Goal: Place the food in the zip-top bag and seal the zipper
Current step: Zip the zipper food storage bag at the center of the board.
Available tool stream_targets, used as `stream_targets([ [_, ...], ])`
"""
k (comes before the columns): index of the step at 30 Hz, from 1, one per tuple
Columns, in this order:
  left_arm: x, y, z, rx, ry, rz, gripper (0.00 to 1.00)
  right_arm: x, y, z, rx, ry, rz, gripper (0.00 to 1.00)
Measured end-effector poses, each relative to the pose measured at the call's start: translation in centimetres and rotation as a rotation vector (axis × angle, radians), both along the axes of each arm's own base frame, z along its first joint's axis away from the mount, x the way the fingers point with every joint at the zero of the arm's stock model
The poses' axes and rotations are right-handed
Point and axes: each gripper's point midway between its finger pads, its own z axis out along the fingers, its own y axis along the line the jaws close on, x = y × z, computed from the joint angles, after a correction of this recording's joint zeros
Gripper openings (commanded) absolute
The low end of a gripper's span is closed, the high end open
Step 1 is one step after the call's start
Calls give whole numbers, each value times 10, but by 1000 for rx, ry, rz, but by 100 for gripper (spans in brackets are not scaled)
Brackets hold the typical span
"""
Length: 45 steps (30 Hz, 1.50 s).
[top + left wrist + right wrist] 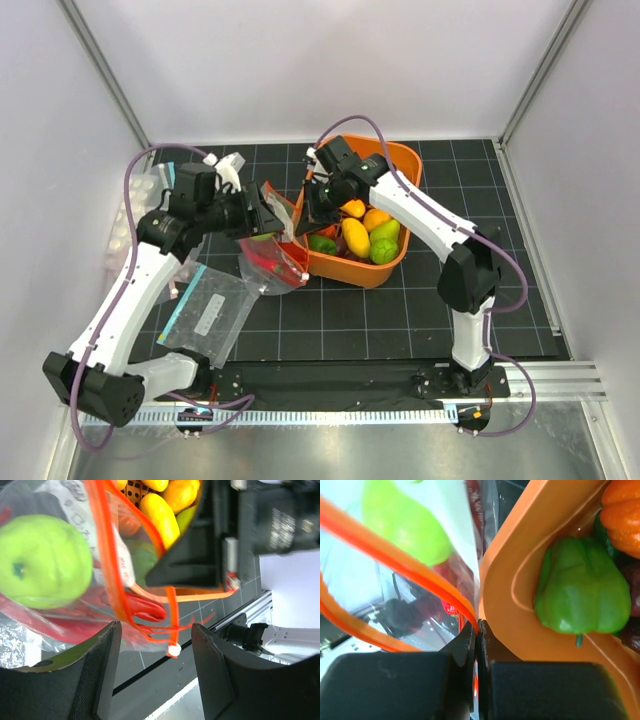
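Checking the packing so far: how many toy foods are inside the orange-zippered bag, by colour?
Light green: 1, the fruit
Red: 1, the lobster
Total: 2, both inside the zip-top bag

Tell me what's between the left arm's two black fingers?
The zip-top bag's red-orange zipper, tipped with a white bead, seen in the left wrist view.

Left claw (264,211), right claw (303,220) at zip-top bag (268,266)
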Motion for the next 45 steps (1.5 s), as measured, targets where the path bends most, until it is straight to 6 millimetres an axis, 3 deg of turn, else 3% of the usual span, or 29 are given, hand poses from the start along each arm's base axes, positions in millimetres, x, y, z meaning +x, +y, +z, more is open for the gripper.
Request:
stream_targets([
  [9,-25,12,3,-7,-49,13,62,22,16,-12,15,33,-48,1],
  [17,-5,36,2,106,-61,160,60,31,18,-5,25,-24,-13,1],
  [23,23,35,-16,170,0,194,58,32,18,-4,24,-51,12,1],
  [26,34,31,-30,186,39,190,37,32,18,-3,24,-66,26,1],
  [27,38,29,-33,187,49,188,20,33,18,-3,25,-73,31,1],
  [28,42,26,-34,187,57,184,14,32,19,-2,26,-78,38,1],
  [29,47,23,-35,184,61,176,0,31,20,-1,28,-83,46,1],
  [34,65,10,-30,159,59,151,0,26,28,8,41,-134,98,1],
  [37,70,7,-25,145,46,147,19,21,33,12,47,-156,124,1],
  [38,70,6,-23,137,43,146,30,21,34,12,47,-160,129,1],
  [42,73,1,-16,102,22,140,47,20,36,13,48,-172,139,1],
  [45,72,1,-15,82,11,150,53,21,36,15,51,-181,140,1],
])
